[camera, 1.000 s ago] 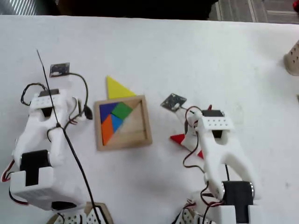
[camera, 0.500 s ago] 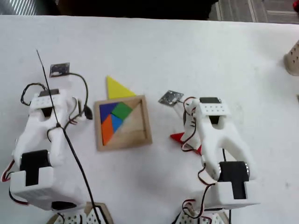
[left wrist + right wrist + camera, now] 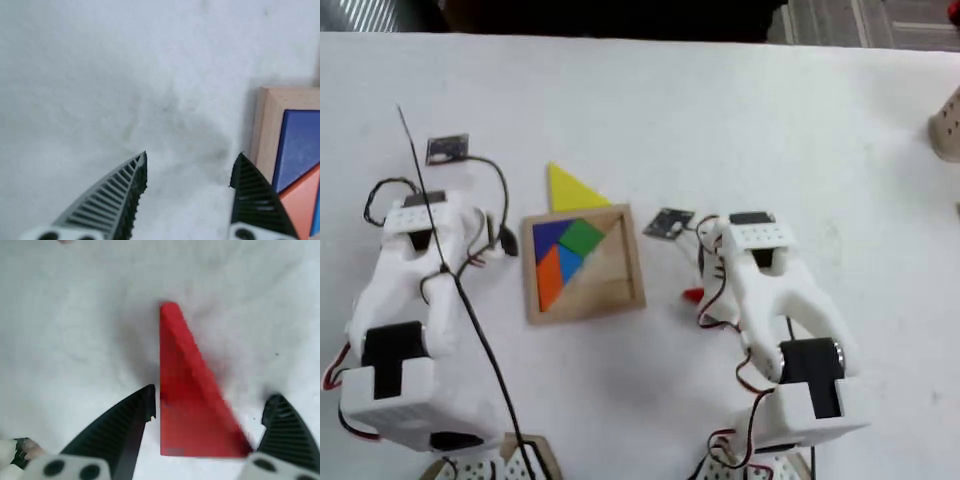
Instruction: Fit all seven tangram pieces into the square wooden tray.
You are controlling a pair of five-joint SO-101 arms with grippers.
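1. Table (image 3: pixel 800 120): white top that carries everything listed.

2. Right arm (image 3: pixel 770 290): stands towards the table's near edge, on the side of the tray facing the right edge. The right gripper (image 3: pixel 210 397) is low over the table, jaws spread wide and pinching nothing. This is the nearer arm to the loose red piece.

3. Left arm (image 3: pixel 410 290): stands near the table's left edge. The left gripper (image 3: pixel 191 157) has its jaws spread over bare table, just beside the tray's left wall.

4. Square wooden tray (image 3: pixel 633 262): lies about mid-table, slightly skewed to the table's edges. The half towards the left edge is filled; the half towards the right edge is bare wood.

5. Red triangle (image 3: pixel 187 410): stands tipped up on its edge on the table just beside the tray, on the right-edge side.
   - Its broad end sits between the right gripper's spread jaws.
   - Its long axis runs straight ahead of the jaws to a narrow tip, across their closing line.
   - Judgement: closing would pinch it across the broad end.
   - Finish is plain red with crisp edges.

6. Yellow triangle (image 3: pixel 572 190): lies outside the tray at its far rim, pointing towards the table's far edge.

7. Seated pieces: blue (image 3: pixel 548 238), green (image 3: pixel 582 236), orange (image 3: pixel 549 277), light blue (image 3: pixel 569 261). A seventh piece cannot be made out.
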